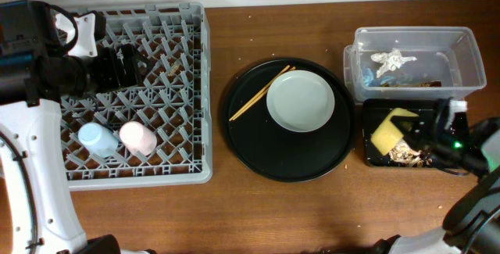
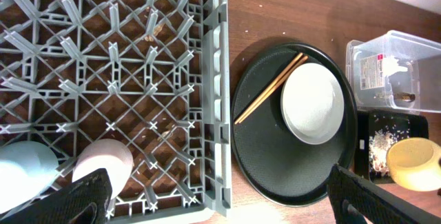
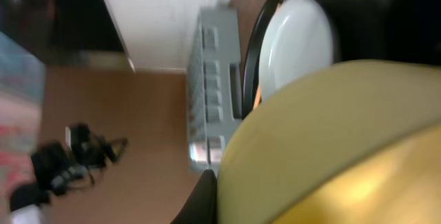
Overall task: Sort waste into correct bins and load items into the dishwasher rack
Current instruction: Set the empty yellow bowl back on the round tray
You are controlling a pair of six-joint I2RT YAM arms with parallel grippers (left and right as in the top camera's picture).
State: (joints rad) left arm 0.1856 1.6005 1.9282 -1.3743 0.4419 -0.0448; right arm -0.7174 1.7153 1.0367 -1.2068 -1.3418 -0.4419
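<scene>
Yellow round bowl (image 1: 388,131) is to be carried to round black tray and set down, as scraps are already in shallow black rectangular tray (image 1: 365,146); right gripper (image 1: 420,131) is closed on bowl. Clear plastic tub (image 1: 469,59) wall is adjacent: tight clearance. Over grey pegged rack (image 1: 195,90), left gripper (image 2: 219,186) is spread wide & empty; free slots are seen centre/right.

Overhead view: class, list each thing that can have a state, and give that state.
Small pink cup: in grey plastic rack
Small blue cup: in rack
Yellow bowl: tilted, held by right gripper
Pale round plate: empty
Clear plastic tub: holds white tissue
Left gripper: open, empty
</scene>
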